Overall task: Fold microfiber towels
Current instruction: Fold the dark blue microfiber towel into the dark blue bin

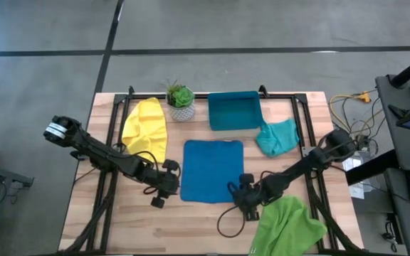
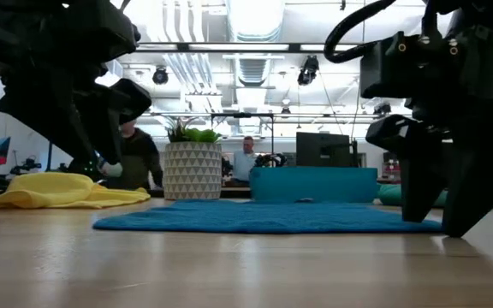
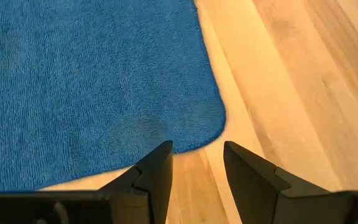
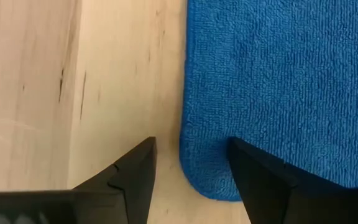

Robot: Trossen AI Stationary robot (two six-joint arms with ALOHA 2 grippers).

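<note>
The blue towel [image 1: 213, 171] lies flat and spread out in the middle of the wooden table [image 1: 84, 227]. The left gripper [image 3: 196, 163] is above the towel's near left corner, its two fingers parted, with nothing between them; the corner lies just ahead of the fingertips. The right gripper [image 4: 191, 163] is at the near right corner of the same towel, its fingers also spread apart and empty, the rounded corner showing between them.

The yellow towel [image 1: 146, 129] is crumpled near the far left corner of the table. The teal towel [image 1: 279, 137] is bunched near the right edge, just beside the teal-blue tray [image 1: 234, 111] at the far edge. The light green towel [image 1: 288, 226] lies at the near right corner. A small potted plant [image 1: 180, 99] stands at the far edge between the yellow towel and the tray.
</note>
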